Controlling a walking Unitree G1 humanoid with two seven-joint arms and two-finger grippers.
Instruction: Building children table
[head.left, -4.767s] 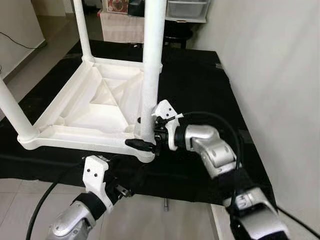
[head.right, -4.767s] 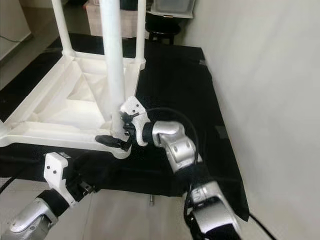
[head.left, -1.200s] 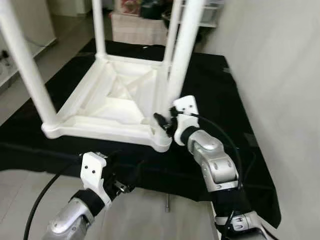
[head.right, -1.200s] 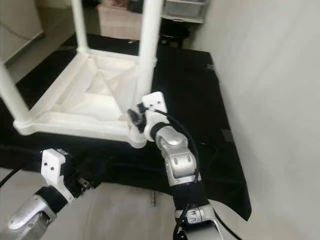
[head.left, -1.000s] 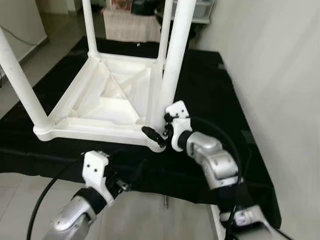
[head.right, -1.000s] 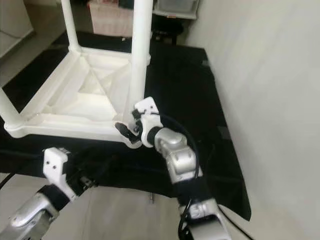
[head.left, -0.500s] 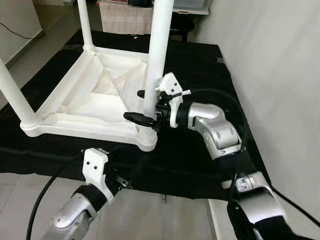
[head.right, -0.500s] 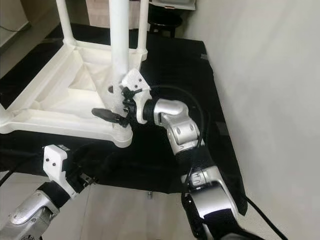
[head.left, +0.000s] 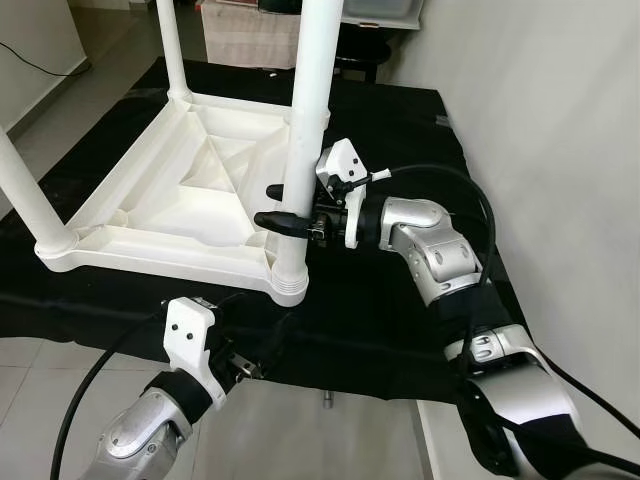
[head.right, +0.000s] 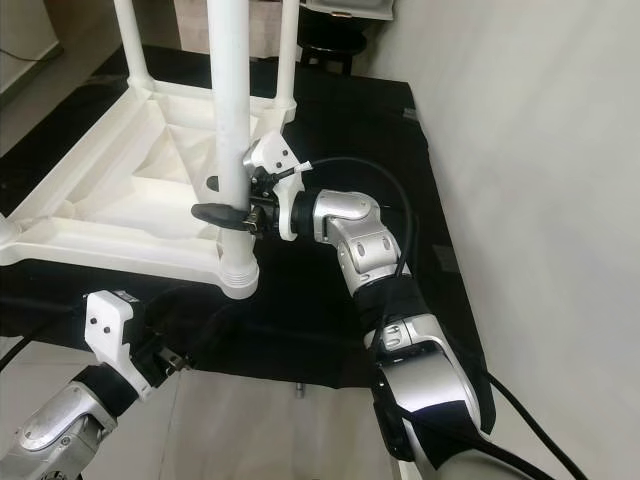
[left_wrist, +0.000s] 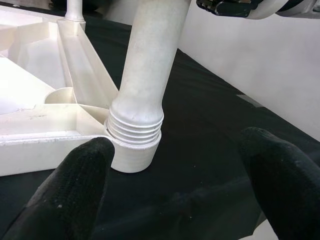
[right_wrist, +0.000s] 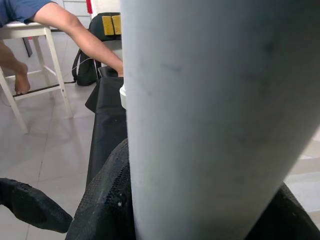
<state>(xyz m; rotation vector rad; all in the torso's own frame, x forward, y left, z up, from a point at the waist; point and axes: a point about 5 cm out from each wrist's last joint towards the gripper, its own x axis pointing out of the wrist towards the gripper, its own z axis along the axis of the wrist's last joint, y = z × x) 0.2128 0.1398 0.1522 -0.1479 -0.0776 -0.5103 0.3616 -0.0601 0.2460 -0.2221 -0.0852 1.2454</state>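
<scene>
At centre frame, the leg (head.left: 305, 120) is clasped by the right gripper (head.left: 281, 206); light, rigid, smooth plastic, best held low. The left gripper (left_wrist: 175, 185) hangs open.

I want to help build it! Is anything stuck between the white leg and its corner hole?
Nothing visible is: the white plastic table leg, held by the right gripper, already sits in its corner socket, threads showing.
</scene>
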